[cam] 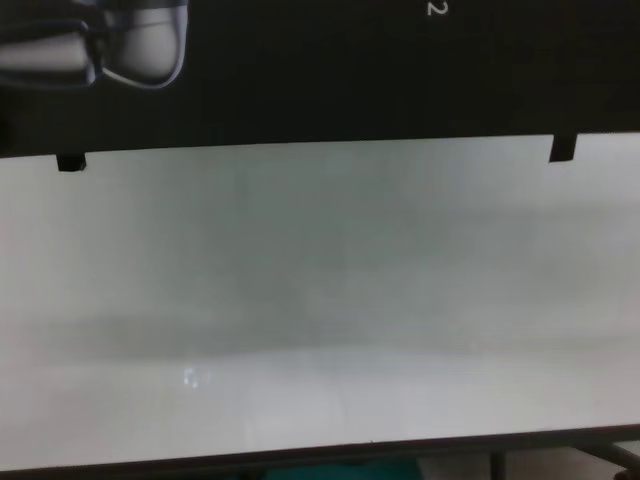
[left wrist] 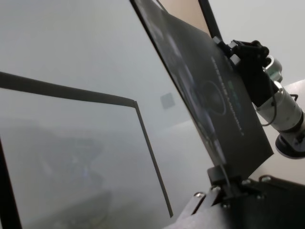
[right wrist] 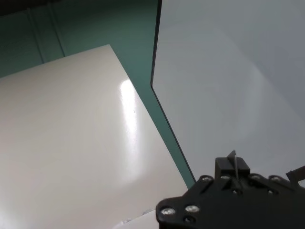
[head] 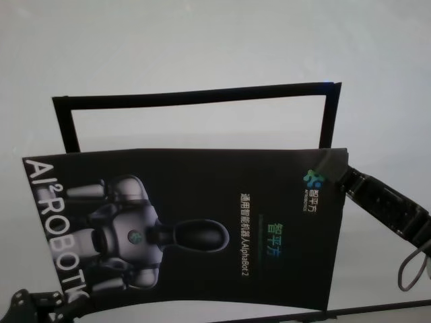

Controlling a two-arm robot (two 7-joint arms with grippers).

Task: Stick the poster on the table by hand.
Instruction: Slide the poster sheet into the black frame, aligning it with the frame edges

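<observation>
The poster (head: 202, 222) is a black glossy sheet with white lettering and a silver-grey robot picture. It hangs in the air above the table (head: 202, 40), slanted. My left gripper (head: 40, 304) is shut on its near left corner; the left wrist view shows that pinch (left wrist: 223, 180) with the sheet (left wrist: 209, 86) seen at a steep slant. My right gripper (head: 337, 171) is shut on the far right corner, and the right wrist view (right wrist: 233, 164) shows the thin edge between its fingers. In the chest view the poster's lower edge (cam: 320, 80) spans the top, above the table (cam: 320, 300).
Black tape strips (head: 195, 96) mark a rectangle outline on the table behind the poster, also in the left wrist view (left wrist: 71, 91). Two small black tape ends on the table show past the poster's lower edge. The table's dark front edge (cam: 320, 455) is close.
</observation>
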